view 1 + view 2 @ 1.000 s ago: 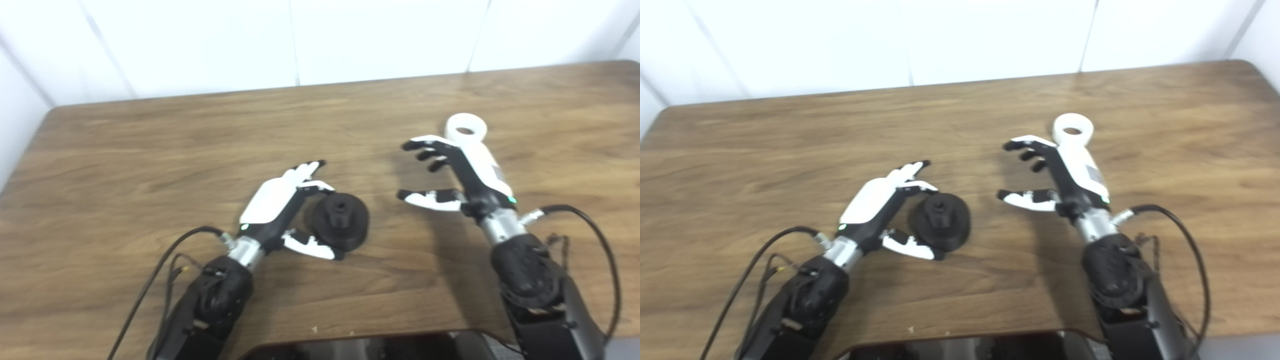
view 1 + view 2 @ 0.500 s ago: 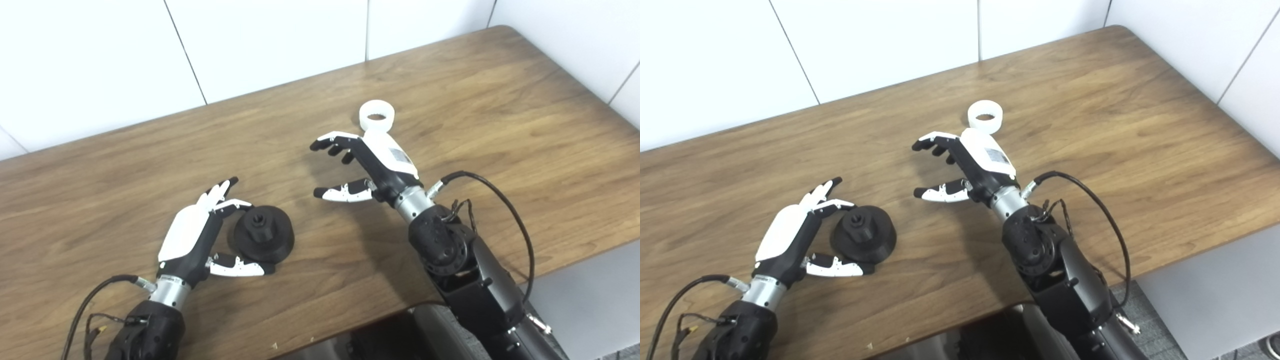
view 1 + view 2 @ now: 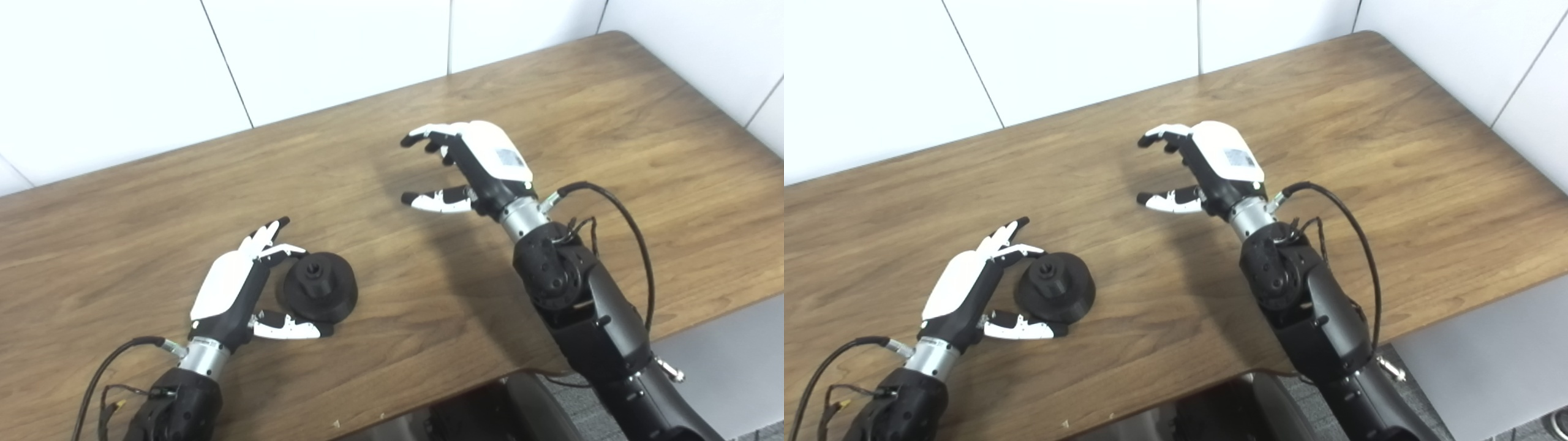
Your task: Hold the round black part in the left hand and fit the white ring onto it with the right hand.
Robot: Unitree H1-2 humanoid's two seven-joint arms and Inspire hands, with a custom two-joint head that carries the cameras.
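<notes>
One round black part lies flat on the wooden table, a small raised hub with a hole at its top centre. The left hand rests beside it with its fingers stretched out and spread; the part sits in the gap between those fingers and the thumb, whose tip lies against or just at its near rim, while the fingers reach past its far-left edge without closing on it. The right hand hovers over the table, well apart from the black part, its fingers curled forward and apart from the thumb, with nothing seen between them. The white ring shows in neither view now. Two hands and one black part are visible.
</notes>
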